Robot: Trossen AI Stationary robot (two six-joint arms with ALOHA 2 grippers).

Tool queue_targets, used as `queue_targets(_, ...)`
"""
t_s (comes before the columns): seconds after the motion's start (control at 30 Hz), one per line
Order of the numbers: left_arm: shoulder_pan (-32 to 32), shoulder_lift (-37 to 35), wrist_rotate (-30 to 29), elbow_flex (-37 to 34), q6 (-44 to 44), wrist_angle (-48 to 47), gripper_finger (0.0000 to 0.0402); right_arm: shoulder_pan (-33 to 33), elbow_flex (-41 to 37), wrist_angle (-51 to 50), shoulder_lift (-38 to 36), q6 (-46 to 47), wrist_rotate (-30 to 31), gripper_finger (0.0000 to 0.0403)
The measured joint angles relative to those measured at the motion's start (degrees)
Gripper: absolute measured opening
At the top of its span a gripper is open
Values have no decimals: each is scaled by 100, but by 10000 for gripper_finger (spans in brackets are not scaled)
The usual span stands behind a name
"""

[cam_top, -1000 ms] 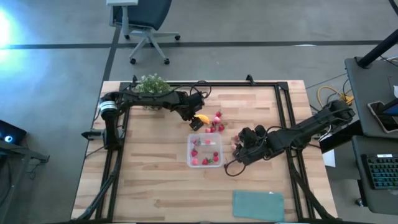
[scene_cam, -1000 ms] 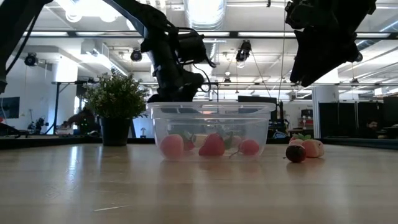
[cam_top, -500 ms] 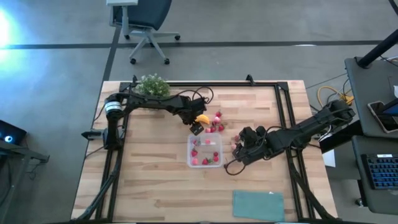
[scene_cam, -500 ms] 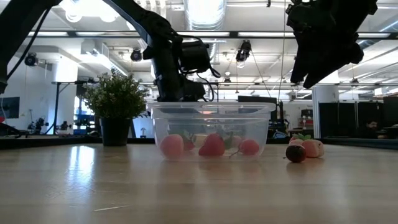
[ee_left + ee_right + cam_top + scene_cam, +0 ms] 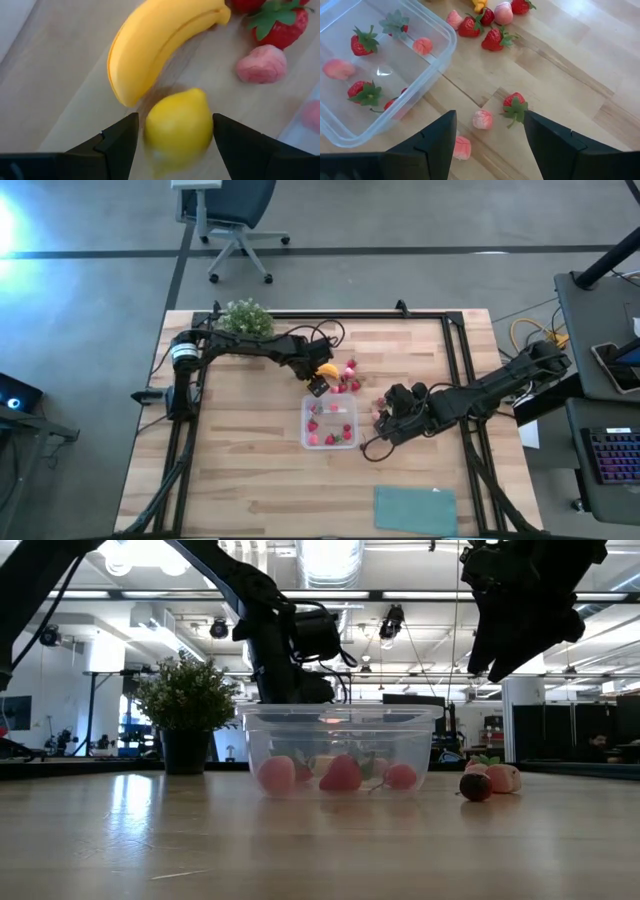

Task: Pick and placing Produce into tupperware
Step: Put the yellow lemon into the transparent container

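Holding several berries already, the tupperware (image 5: 330, 423) sits mid-table; the left gripper (image 5: 172, 132) lowers open around the lemon (image 5: 179, 128) beside the banana (image 5: 156, 42); the right gripper (image 5: 490, 132) hovers spread and empty over loose berries (image 5: 497, 115); much remains.

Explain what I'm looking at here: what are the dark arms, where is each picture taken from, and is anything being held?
Two robot arms work at a wooden table. One picture looks straight down, one looks level across the tabletop, and one camera rides on each wrist. The left gripper is lowering around a yellow lemon, not yet holding it, beside the banana. The right gripper is open and empty, hovering over loose berries next to the clear tupperware, which already holds several berries. A potted plant and a flat teal rectangle also sit on the table.
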Motion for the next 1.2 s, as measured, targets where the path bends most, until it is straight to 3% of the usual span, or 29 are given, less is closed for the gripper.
queue_targets(0.47, -15, -2, -42, -219, 397, 19, 236, 0, 0, -15, 0, -155, 7, 224)
queue_targets(0.73, -15, -2, -96, -204, 432, 55, 180, 0, 0, -17, 0, -151, 7, 224)
queue_targets(0.9, -15, -30, -98, -156, 433, 35, 191, 0, 0, -15, 0, -149, 7, 224)
queue_targets(1.2, -93, -959, -74, -91, 426, -96, 186, 0, 0, -17, 1, -147, 9, 224)
